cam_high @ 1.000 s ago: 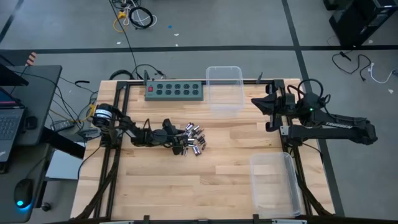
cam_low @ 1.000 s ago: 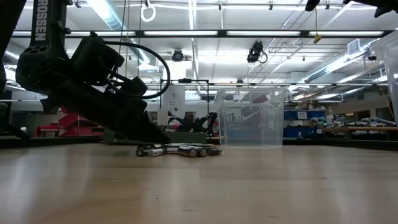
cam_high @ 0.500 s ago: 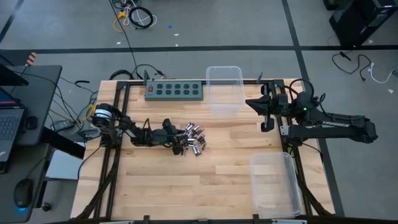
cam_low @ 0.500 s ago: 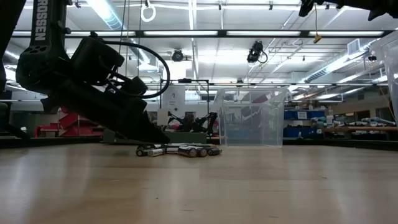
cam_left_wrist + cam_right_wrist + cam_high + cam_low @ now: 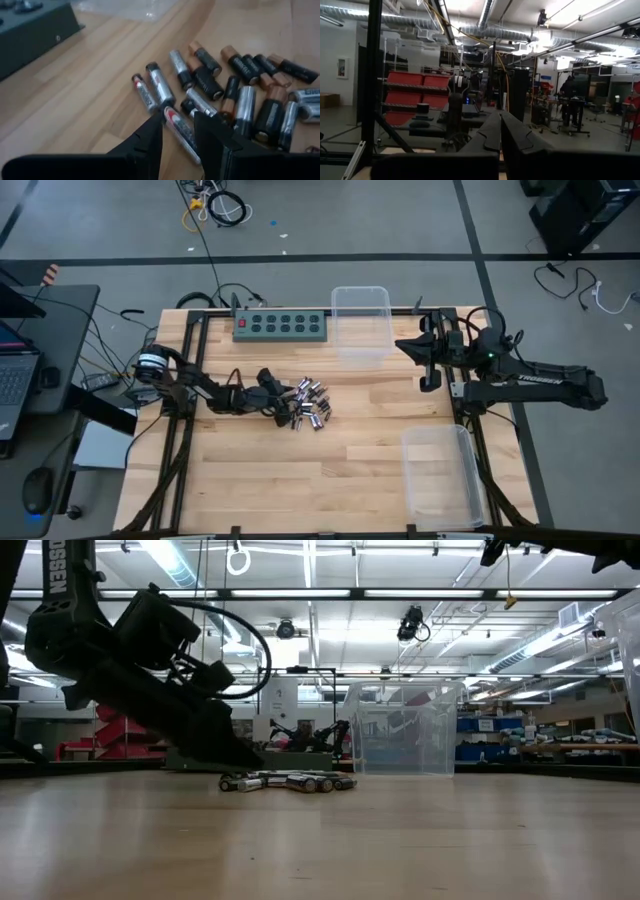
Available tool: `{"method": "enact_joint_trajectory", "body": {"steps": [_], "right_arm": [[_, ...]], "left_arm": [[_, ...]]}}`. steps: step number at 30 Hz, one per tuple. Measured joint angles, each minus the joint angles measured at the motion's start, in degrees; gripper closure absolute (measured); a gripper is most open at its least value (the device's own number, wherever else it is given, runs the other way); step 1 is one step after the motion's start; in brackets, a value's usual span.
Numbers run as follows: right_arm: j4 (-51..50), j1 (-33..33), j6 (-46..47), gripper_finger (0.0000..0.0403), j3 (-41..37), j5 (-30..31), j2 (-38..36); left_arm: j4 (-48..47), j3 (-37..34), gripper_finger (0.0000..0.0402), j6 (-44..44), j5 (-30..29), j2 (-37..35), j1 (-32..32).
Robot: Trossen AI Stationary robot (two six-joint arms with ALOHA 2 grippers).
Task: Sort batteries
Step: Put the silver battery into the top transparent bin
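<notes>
- While the right gripper (image 5: 418, 365) waits near the table's right edge in the upper right of the high view, the left gripper (image 5: 290, 404) lies low at centre-left, its tip at the left edge of the pile of batteries (image 5: 312, 404). Two clear bins stand on the table (image 5: 250, 480): one (image 5: 360, 315) at top centre, one (image 5: 443, 480) at lower right. One green power strip (image 5: 282, 326) lies left of the top bin.
- In the low view the left gripper (image 5: 240, 752) slants down to just above the left part of the row of batteries (image 5: 290, 781); one clear bin (image 5: 403, 728) stands behind.
- In the left wrist view the fingers (image 5: 147, 137) stand narrowly apart around one silver battery with a red end (image 5: 178, 129), which lies on the wood. About fifteen more batteries (image 5: 240, 95) lie spread beyond it, silver ones and black-and-copper ones.
- In the right wrist view the right gripper (image 5: 500, 131) has its fingers pressed together, holding nothing, pointing into the room.
</notes>
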Motion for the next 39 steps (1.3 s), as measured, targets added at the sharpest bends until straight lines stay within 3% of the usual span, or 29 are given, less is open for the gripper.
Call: {"method": "enact_joint_trajectory", "body": {"steps": [39], "right_arm": [[0.0, 0.0, 0.2, 0.04, 0.0, 0.0, 2.7]], "left_arm": [[-3.4, 0.2, 0.0289, -1.8, 2.0, -0.1, 0.0]]}}
